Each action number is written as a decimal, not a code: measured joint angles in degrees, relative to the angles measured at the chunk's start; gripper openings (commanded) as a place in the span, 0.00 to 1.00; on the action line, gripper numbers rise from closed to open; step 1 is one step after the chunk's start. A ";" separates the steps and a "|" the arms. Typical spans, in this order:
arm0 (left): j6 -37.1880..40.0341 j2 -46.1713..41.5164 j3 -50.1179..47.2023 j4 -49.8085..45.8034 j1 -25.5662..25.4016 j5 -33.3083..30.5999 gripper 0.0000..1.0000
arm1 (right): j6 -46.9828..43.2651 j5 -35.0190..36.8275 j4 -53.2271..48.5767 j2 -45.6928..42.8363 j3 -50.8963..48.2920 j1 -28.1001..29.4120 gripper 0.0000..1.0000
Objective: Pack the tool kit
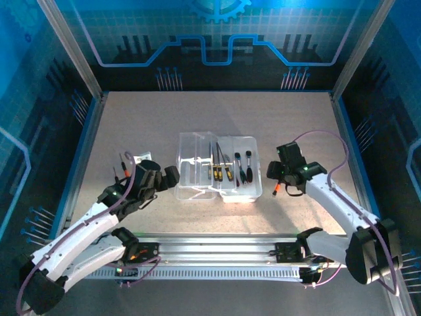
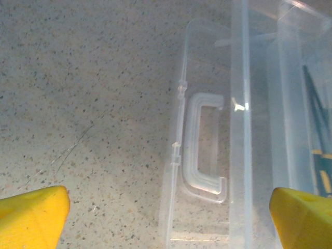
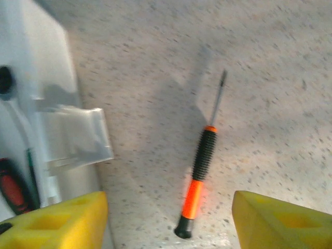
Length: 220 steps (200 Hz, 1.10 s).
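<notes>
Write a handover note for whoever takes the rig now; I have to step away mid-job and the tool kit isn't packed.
The left tool is open, in the air just left of the lid, holding nothing.
The right tool is open, its fingers either side of an orange-and-black screwdriver lying on the table right of the case; not gripped.
The case is open mid-table, lid laid flat to its left.
Done: several screwdrivers lie in the case.
Left: the orange-and-black screwdriver, what look like two small screwdrivers on the table by the left arm, then shutting the lid.
</notes>
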 measured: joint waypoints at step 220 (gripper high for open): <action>-6.40 -4.04 -4.07 -2.16 0.07 1.46 0.99 | -2.05 -6.91 -1.51 27.23 9.25 -7.37 0.08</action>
